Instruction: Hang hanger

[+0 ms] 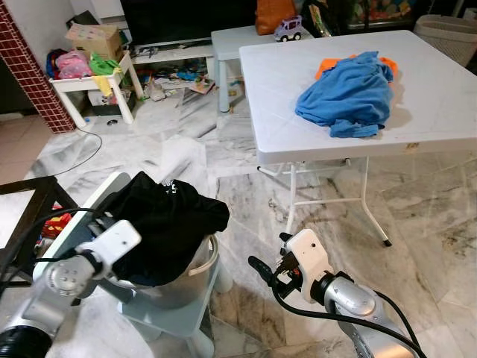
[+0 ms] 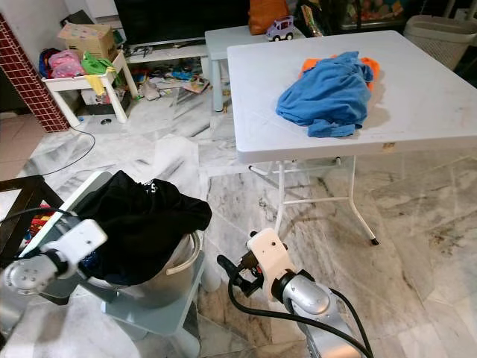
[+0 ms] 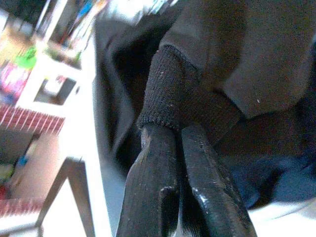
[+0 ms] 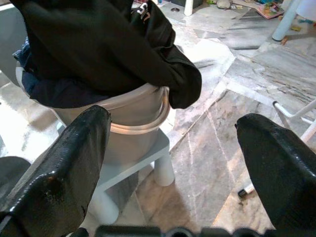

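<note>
A black garment [image 1: 168,220] is heaped over a grey bucket [image 1: 200,270] that stands on a low pale stool [image 1: 175,317] at my lower left. My left gripper [image 3: 175,131] is shut on the garment's ribbed cuff [image 3: 173,98]; its white wrist [image 1: 119,242] sits at the bucket's near side. My right gripper [image 1: 262,270] hangs open low over the marble floor, right of the bucket, fingers [image 4: 74,163] wide apart with nothing between them. A blue cloth [image 1: 349,93] lies on the white folding table [image 1: 425,130], covering something orange [image 1: 326,67].
A dark wooden frame [image 1: 30,195] stands at my left. A small white table [image 1: 78,83] with clutter and a box sits far left. A low table with a toy car [image 1: 288,30] and a laundry basket [image 1: 447,33] are behind the folding table.
</note>
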Controlling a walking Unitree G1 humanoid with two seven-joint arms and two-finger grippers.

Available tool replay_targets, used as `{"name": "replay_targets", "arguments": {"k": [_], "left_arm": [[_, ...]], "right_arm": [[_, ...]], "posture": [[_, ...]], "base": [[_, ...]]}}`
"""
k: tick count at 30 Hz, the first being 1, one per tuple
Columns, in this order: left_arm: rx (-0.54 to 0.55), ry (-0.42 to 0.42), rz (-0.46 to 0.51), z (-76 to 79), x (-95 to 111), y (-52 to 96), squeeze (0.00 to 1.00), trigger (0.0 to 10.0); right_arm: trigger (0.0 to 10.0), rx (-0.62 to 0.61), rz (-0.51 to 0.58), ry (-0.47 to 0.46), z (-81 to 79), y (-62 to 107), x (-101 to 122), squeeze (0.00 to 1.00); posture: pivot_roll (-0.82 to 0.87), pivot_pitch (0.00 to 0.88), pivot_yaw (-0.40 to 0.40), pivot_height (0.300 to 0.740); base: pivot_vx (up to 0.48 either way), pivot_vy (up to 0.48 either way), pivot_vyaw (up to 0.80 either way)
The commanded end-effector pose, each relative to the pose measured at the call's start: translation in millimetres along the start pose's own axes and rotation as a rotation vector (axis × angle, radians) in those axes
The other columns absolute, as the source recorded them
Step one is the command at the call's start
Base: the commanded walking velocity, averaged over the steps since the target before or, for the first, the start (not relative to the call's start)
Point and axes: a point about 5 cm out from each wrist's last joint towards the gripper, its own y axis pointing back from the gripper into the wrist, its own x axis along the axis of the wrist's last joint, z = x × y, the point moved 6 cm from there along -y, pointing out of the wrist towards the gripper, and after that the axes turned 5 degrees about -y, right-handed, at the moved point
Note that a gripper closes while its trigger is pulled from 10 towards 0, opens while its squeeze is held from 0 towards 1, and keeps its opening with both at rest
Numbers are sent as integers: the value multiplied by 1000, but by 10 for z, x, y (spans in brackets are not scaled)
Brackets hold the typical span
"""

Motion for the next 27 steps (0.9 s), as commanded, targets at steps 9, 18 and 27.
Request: {"name": "replay_targets", "arguments": {"k": [9, 18, 27], "left_arm": [[140, -56, -135, -304, -272, 6, 0, 0], [297, 760, -134, -69, -224, -224, 1000, 10000], [509, 1163, -64, 173, -46, -201, 1000, 10000]], "right_arm": [[10000, 11, 11, 8, -27, 8, 58, 0], [10000, 14, 3, 14, -22, 20, 55, 0], [10000, 28, 4, 27, -12, -21, 87, 0]], "posture": [[-171, 54, 77, 740], [-176, 58, 65, 740], [-161, 44, 43, 740]], "base": [[0, 0, 0], [0, 0, 0], [0, 0, 0]]}}
